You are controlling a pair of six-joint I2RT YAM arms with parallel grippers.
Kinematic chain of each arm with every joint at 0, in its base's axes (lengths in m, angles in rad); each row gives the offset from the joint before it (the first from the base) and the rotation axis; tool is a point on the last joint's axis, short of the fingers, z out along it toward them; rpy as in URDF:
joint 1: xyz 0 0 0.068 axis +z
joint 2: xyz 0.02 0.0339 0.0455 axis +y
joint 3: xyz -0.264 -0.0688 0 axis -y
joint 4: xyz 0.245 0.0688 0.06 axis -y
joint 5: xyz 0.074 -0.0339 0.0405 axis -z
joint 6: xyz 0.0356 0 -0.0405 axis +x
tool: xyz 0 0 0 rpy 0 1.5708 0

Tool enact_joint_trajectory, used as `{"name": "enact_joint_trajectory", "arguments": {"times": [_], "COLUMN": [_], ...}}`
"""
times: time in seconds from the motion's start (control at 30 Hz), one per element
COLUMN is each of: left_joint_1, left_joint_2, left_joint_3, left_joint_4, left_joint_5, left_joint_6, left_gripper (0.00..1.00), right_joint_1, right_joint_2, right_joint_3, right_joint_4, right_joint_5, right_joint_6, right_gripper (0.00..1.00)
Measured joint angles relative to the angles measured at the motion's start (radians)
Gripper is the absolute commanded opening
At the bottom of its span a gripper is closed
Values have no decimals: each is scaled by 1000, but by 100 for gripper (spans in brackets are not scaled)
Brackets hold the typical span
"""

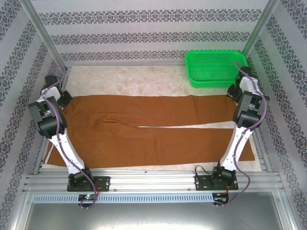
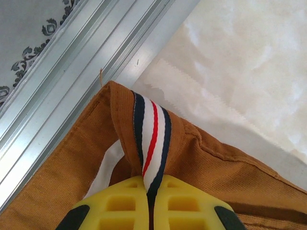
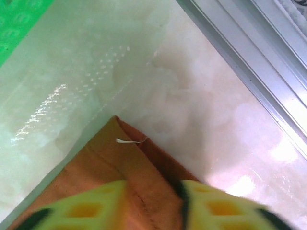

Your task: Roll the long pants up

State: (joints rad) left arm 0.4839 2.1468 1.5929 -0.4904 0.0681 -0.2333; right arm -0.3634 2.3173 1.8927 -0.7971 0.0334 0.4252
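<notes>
The long pants [image 1: 158, 129] lie flat across the table, rust-brown, waist to the left and leg ends to the right. At the waist's far corner my left gripper [image 1: 64, 99] is shut on the waistband. In the left wrist view its yellow fingers [image 2: 187, 206] pinch a navy, white and red striped band [image 2: 152, 139] at the waistband, with pale lining [image 2: 108, 165] beside it. My right gripper [image 1: 233, 92] sits at the far leg's end. In the right wrist view, which is blurred, the hem corner [image 3: 144, 172] fills the narrow gap between its fingers [image 3: 216, 208].
A green mesh basket [image 1: 216, 67] stands at the back right, just behind the right gripper. A pale sheet [image 1: 144, 81] covers the table under the pants. Aluminium frame rails [image 2: 72, 72] run close along the left side and along the right [image 3: 259, 62].
</notes>
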Motion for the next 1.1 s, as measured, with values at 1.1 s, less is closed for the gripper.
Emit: {"name": "enact_joint_trajectory", "arguments": {"times": [1.1], "left_joint_1": [-40], "left_joint_2": [-127], "left_joint_3": [172], "left_joint_4": [-95], "left_joint_5": [-20], "left_joint_6": [-154], "left_gripper": [0], "right_joint_1": [-39], "right_joint_2": [-537], "right_joint_3": [-442], "right_joint_4": [247], "right_joint_5": [48], "right_joint_6": [-8], "right_gripper": [0]}}
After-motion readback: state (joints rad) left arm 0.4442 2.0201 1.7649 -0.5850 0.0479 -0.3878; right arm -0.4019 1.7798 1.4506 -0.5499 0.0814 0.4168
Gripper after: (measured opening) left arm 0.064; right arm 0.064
